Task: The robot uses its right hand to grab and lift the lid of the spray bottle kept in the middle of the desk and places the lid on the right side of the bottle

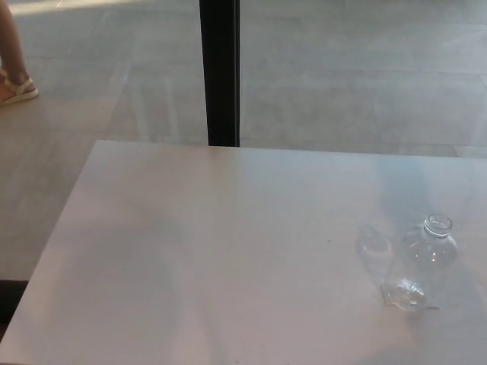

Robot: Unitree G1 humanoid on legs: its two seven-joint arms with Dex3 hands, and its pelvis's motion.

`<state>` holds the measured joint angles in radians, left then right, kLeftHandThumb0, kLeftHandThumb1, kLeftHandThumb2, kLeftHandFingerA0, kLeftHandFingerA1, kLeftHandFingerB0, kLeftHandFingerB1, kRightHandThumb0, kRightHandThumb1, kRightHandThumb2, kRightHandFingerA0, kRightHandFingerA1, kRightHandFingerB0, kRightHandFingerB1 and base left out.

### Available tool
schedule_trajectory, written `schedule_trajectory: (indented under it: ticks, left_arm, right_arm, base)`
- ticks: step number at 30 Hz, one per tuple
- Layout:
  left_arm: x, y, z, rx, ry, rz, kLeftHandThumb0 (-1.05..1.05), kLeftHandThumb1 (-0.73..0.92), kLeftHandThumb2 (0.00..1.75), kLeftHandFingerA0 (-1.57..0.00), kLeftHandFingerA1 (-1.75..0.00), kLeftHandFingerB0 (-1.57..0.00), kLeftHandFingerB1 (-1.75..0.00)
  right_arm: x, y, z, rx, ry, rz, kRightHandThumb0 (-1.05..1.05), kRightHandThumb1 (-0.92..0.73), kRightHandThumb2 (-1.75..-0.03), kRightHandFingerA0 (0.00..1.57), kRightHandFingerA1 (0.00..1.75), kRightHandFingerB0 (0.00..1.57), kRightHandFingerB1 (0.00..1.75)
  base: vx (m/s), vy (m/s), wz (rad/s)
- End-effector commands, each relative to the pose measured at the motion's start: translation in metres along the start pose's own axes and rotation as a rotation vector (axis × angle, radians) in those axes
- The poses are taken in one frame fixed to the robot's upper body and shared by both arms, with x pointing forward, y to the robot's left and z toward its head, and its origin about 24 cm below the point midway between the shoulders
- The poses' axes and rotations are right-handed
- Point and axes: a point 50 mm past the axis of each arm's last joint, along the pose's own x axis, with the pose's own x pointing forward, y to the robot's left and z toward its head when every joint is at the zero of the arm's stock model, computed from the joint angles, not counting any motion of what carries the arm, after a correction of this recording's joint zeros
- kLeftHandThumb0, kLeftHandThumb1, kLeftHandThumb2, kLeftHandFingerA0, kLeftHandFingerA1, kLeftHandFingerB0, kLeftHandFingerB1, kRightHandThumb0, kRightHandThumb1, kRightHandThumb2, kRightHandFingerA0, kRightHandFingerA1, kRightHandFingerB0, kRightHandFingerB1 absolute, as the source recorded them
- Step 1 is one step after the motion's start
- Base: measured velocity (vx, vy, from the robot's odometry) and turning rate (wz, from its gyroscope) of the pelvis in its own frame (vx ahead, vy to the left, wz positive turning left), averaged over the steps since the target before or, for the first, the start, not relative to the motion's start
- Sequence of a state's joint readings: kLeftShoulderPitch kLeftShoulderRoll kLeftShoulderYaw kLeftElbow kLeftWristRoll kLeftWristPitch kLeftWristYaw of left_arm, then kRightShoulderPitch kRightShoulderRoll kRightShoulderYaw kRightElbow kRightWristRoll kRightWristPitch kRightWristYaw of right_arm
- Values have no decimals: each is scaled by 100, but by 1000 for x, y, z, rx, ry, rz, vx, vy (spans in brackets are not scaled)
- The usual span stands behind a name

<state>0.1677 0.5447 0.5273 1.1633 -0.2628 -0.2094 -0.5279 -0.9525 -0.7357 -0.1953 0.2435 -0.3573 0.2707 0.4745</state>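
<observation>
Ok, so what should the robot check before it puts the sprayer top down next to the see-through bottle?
1. Clear plastic spray bottle standing upright on the pale desk: ok.
2. Bottle's neck open, lid off: ok, the round rim shows bare.
3. Lid safely held in the right hand: cannot tell, neither the lid nor the hand is in the head view.
4. Bare desk on the bottle's right for setting the lid down: cannot tell, the picture ends just past the bottle.
5. Left hand out of the way: ok, no part of it shows over the desk.
6. Person's sandalled foot away from the desk: ok, it is on the floor at the far left.
</observation>
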Motion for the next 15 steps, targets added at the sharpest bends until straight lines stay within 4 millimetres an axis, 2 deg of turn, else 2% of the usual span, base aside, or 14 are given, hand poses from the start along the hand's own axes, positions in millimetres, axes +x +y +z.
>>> schedule_trajectory:
  ticks: [1, 2, 4, 5, 8, 10, 11, 12, 13, 15]
  left_arm:
    - [-3, 4, -5, -36, 6, 24, -90, 92, 73, -55, -50, -39, -38]
    - [-3, 3, -6, -36, 8, 23, -89, 92, 76, -54, -49, -36, -38]
    - [-2, 2, -7, -41, 7, 21, -89, 92, 76, -54, -49, -36, -38]
    - [-2, 1, -6, -40, 5, 15, -88, 92, 75, -55, -49, -38, -38]
    - [0, 0, -5, -44, 5, 16, -88, 92, 75, -56, -49, -40, -39]
    - [-1, -1, -7, -36, 11, 15, -88, 92, 74, -58, -49, -40, -38]
    - [-2, -1, -8, -30, 11, 4, -88, 92, 76, -54, -49, -36, -37]
    - [-2, -1, -9, -37, 14, 5, -92, 80, 119, -49, -57, -35, -50]
    - [-2, -1, -9, -39, 11, 7, -88, 76, 117, -50, -59, -32, -49]
    - [-2, -1, -7, -39, 5, 11, -87, 76, 118, -48, -58, -31, -49]
  right_arm:
    - [-8, 13, -40, 39, 101, -89, -22, -56, -92, 90, 161, 86, 133]
    - [-13, 25, -53, 36, 120, -81, -17, -48, -110, 92, 152, 91, 121]
    - [-14, 29, -57, 36, 121, -82, -17, -48, -110, 92, 152, 91, 121]
    - [-28, 56, -85, 41, 187, -66, -18, -50, -107, 95, 156, 95, 117]
    - [-40, 81, -105, 47, 237, -29, -16, -48, -109, 98, 144, 99, 112]
    - [-51, 97, -117, 29, 295, 8, -21, -50, -106, 97, 143, 98, 111]
    - [-63, 114, -127, -31, 329, 44, -26, -52, -103, 95, 149, 97, 108]
    - [-69, 124, -132, -97, 348, 86, -29, -56, -97, 92, 155, 95, 106]
    - [-76, 137, -138, -134, 365, 133, -31, -60, -89, 91, 156, 94, 101]
    - [-80, 145, -140, -157, 368, 159, -32, -61, -88, 90, 155, 94, 101]
  base:
    - [0, 0, 0]
    - [0, 0, 0]
    - [0, 0, 0]
    - [0, 0, 0]
    - [0, 0, 0]
    - [0, 0, 0]
    - [0, 0, 0]
    - [0, 0, 0]
    - [0, 0, 0]
    - [0, 0, 0]
